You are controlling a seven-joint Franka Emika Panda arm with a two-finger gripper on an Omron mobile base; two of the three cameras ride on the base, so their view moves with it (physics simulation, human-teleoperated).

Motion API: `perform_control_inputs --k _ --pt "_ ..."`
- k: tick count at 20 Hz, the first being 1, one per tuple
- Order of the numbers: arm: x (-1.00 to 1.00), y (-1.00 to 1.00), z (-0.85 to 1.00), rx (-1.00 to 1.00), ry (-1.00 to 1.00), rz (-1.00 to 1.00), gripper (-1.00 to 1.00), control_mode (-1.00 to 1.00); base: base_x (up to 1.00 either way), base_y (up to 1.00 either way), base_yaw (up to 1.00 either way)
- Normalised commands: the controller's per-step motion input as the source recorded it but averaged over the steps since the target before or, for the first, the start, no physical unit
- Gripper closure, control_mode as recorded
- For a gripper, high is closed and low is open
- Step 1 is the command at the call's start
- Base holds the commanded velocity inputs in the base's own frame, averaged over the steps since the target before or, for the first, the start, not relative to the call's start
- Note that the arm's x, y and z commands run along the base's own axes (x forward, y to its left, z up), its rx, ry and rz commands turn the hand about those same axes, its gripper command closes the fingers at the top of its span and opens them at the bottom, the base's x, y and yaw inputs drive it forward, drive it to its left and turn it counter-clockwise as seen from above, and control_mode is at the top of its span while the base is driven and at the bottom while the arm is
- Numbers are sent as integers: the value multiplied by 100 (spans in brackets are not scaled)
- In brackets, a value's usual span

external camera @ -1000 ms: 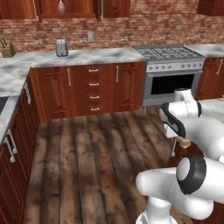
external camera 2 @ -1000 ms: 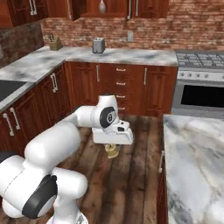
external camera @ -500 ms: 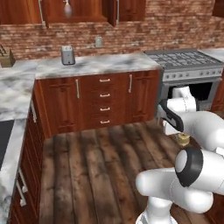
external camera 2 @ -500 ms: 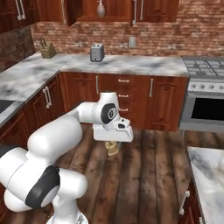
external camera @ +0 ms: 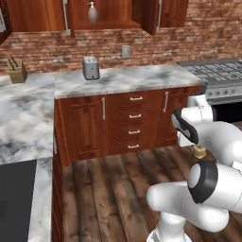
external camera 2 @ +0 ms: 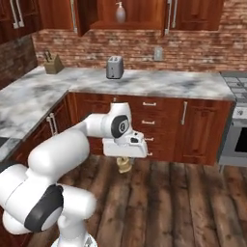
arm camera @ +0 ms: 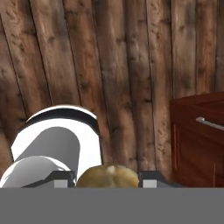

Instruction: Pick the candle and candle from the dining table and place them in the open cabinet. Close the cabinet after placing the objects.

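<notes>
The wall cabinet stands open at the far wall, above the marble surface, and on its shelf sits a small pale bottle with a pump top; the same bottle shows in the left base view between the cabinet's swung-out doors with their long silver bar handles. Below the cabinet, on the surface, a silver toaster stands near the middle and a wooden knife block stands far to the left by the brick wall. The short, tan, roundish candle hangs directly beneath the claw, clamped between its two dark finger tips, well above the plank floor and in front of the reddish-brown drawer units. In the left base view the candle peeks out under the white hand at the right, with the stove higher up, partly hidden by the arm. The hand view looks straight down at the floor boards, and there the candle fills the gap between the finger tips, touching both, so the claw is closed partway around it.
</notes>
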Motion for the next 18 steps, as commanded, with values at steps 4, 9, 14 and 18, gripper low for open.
perform_control_inputs --k 4,9,14,18 --pt "0 0 0 0 0 0 100 100 89 2 62" --pt "0 0 0 0 0 0 100 100 99 -9 26" --pt "0 0 0 0 0 0 100 100 92 0 -8" --pt "0 0 0 0 0 0 100 100 52 0 -22"
